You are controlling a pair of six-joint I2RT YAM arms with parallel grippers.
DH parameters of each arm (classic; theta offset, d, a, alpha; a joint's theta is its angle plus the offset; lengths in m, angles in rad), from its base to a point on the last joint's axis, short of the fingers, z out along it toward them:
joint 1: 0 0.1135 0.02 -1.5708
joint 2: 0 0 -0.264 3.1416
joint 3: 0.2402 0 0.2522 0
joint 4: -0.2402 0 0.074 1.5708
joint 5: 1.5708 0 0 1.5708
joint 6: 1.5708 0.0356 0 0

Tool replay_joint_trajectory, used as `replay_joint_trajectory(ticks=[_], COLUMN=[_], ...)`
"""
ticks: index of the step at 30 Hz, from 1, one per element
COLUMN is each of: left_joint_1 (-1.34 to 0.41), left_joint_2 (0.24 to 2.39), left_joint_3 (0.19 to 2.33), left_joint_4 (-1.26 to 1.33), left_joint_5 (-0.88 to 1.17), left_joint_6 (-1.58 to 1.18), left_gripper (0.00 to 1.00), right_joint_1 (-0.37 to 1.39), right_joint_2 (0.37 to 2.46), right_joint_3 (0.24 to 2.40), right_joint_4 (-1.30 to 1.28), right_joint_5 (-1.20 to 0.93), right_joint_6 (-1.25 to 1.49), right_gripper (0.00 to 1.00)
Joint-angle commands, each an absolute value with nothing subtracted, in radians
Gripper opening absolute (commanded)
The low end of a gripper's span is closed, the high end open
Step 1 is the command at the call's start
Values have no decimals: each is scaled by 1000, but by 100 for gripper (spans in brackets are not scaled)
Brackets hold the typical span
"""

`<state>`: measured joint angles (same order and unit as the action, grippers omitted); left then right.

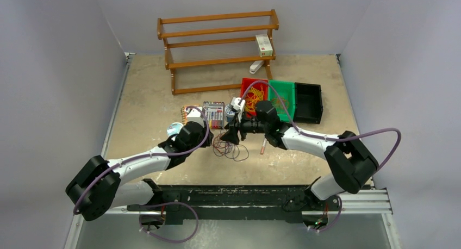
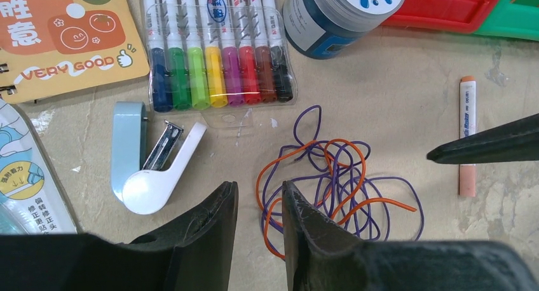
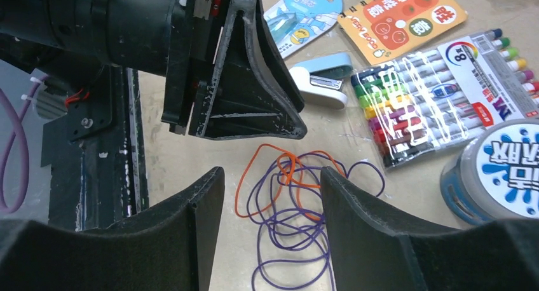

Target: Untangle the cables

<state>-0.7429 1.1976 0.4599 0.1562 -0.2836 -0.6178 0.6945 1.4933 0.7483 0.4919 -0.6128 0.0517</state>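
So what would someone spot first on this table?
Probably the messy tangle of purple and orange cables in the middle of the table, with the left gripper and right gripper poised close to it, jaws apart. Just behind it lies a bright pack of coloured markers.

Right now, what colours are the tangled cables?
The cables are purple and orange, clearest in left wrist view.

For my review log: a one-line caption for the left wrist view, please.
Left hand, open, over tangled purple and orange cables beside a stapler and markers.
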Motion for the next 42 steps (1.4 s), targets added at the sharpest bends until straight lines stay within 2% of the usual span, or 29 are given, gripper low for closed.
replay_joint_trajectory(ticks=[1, 9, 13, 16, 21, 25, 26, 35, 36, 40, 42], left_joint_1=[-747, -746, -746, -746, -746, -746, -746, -745, -746, -745, -745], left_joint_2=[1195, 1191, 1192, 1188, 1187, 1183, 1179, 1131, 1125, 1118, 1120], left_joint_3=[471, 470, 471, 471, 471, 468, 467, 445, 441, 436, 436], left_joint_4=[194, 196, 193, 190, 191, 191, 193, 214, 219, 218, 219], left_joint_5=[-302, -308, -309, -312, -315, -316, -316, -319, -320, -324, -324], left_joint_6=[-634, -635, -631, -630, -627, -626, -624, -626, -626, -627, -627], left_gripper=[30, 30, 30, 30, 30, 30, 30, 35, 35, 36, 36], right_joint_1=[712, 719, 721, 721, 723, 723, 723, 721, 721, 721, 721], right_joint_2=[1528, 1610, 1636, 1648, 1654, 1631, 1622, 1516, 1513, 1550, 1588], right_joint_3=[783, 828, 845, 855, 859, 860, 860, 887, 896, 957, 1037], right_joint_4=[568, 575, 596, 611, 609, 590, 583, 485, 468, 324, 223], right_joint_5=[-617, -631, -642, -648, -643, -622, -614, -551, -548, -594, -623], right_joint_6=[40, 37, 48, 57, 63, 60, 60, 51, 42, -39, -100], right_gripper=[61, 62, 55, 44, 14, 1, 0, 0, 4, 32, 40])
